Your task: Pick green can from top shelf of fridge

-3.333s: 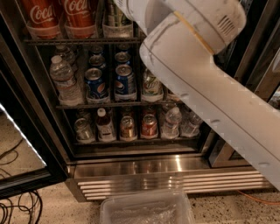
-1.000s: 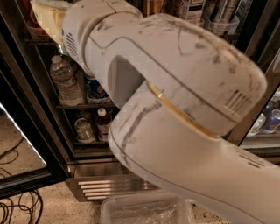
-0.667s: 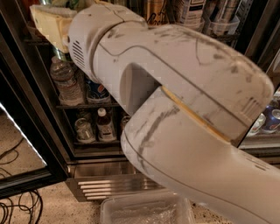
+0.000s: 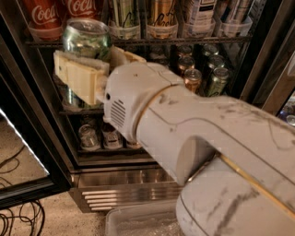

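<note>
The green can [image 4: 86, 39] is clamped in the gripper [image 4: 90, 56], upright. It sits in front of the left part of the top shelf [image 4: 193, 40], level with its front edge. Its upper body overlaps the clear tray under the red Coca-Cola cans [image 4: 44, 14]. Whether it is touching that tray cannot be told.

The jaws are closed on the can's lower half, spread only as wide as the can. The broad cream pad [image 4: 78, 76] covers the near side. The second pad [image 4: 123, 57] shows just past the can on its right side.

Behind the jaws the rounded white wrist [image 4: 133, 106] hides the middle of the fridge [image 4: 41, 138]. From it the thick white arm [image 4: 216, 138] slopes down to the lower right corner of the view, filling most of the right half.

To the right of the can, the top shelf carries a pale tall can [image 4: 123, 16] and a gold can [image 4: 161, 16], both in trays. Below and to the right, a few can tops [image 4: 193, 78] show on the middle rack. Small cans and bottles [image 4: 94, 136] stand on the lowest rack, under the wrist.

The black door frame runs close along the left of the can. On that side there is only a narrow gap between the near pad and the frame. Below, the steel louvred grille [image 4: 124, 189] spans the base. A clear plastic bin [image 4: 138, 221] lies on the floor in front of it, and dark cables [image 4: 18, 221] lie at the lower left.
</note>
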Motion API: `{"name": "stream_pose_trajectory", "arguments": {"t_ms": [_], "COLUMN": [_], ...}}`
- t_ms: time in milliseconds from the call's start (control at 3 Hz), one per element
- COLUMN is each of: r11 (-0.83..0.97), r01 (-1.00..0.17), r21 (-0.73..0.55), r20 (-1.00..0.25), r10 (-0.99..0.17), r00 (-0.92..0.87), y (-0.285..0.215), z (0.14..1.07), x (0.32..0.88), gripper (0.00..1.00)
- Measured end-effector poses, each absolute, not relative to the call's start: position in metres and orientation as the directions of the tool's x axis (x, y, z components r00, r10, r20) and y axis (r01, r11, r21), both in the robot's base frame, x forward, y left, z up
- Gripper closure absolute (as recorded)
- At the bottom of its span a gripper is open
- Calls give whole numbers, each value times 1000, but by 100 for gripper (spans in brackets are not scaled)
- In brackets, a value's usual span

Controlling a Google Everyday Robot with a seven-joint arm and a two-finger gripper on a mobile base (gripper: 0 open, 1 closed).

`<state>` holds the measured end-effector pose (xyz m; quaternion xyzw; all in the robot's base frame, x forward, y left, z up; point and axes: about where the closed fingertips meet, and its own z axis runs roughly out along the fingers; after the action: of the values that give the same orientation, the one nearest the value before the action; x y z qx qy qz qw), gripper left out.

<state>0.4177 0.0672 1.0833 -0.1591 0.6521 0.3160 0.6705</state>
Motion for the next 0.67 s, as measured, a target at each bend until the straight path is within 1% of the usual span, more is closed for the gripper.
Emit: {"name": "stream_pose_trajectory", "arguments": {"t_ms": [667], "r11": [762], "r01": [-599], "r21": [247], "r20": [-967], "r10": [148], "r00": [-210], "y": [68], "z": [1037], "x": [362], "gripper": [100]}}
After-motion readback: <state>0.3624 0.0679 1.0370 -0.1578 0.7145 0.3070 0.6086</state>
